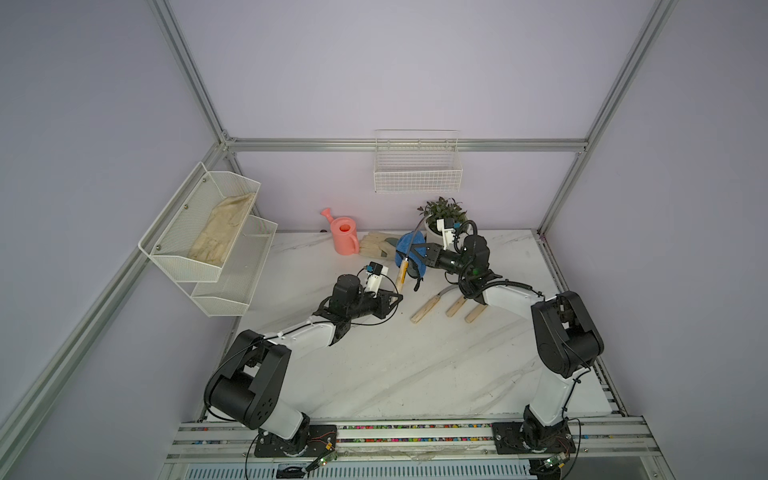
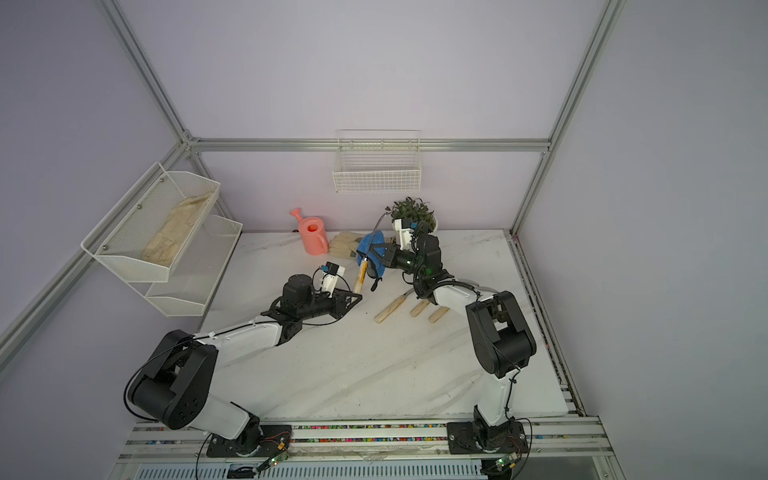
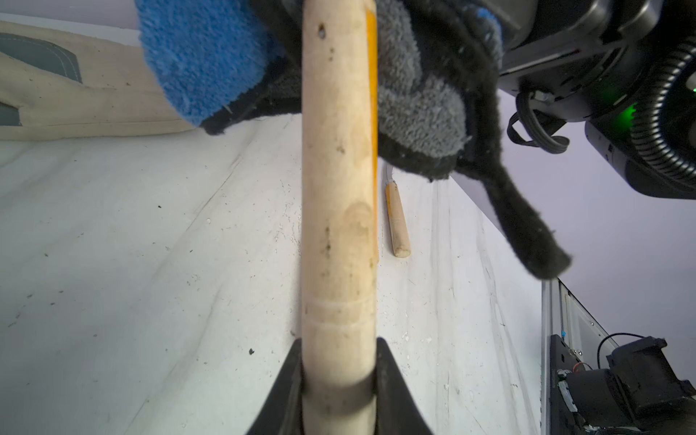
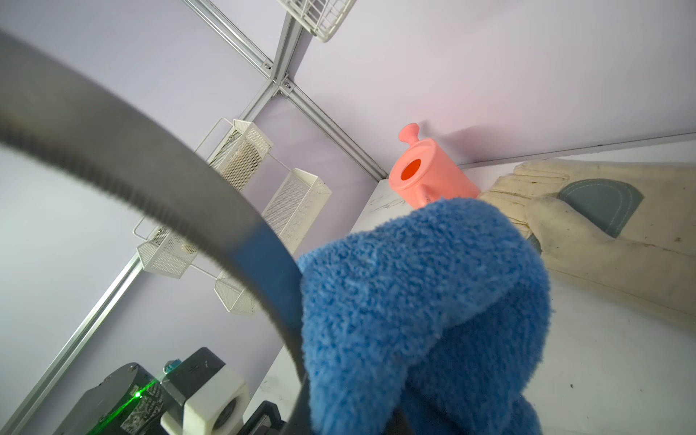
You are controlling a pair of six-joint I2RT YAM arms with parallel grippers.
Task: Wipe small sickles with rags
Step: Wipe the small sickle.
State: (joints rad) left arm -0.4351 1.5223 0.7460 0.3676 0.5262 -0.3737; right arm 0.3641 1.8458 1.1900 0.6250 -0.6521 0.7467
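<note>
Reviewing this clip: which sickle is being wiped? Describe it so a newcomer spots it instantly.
On the white marble table, look toward the back, near the pink watering can. There the left hand grips a sickle by its handle end, blade rising out of the blue rag in the right hand. It alone is lifted; three others lie flat.

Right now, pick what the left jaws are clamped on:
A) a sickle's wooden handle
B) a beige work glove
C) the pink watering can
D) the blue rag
A: in the left wrist view the left jaws pinch the end of the pale wooden sickle handle from both sides, while the blue rag is in the right jaws.
</note>
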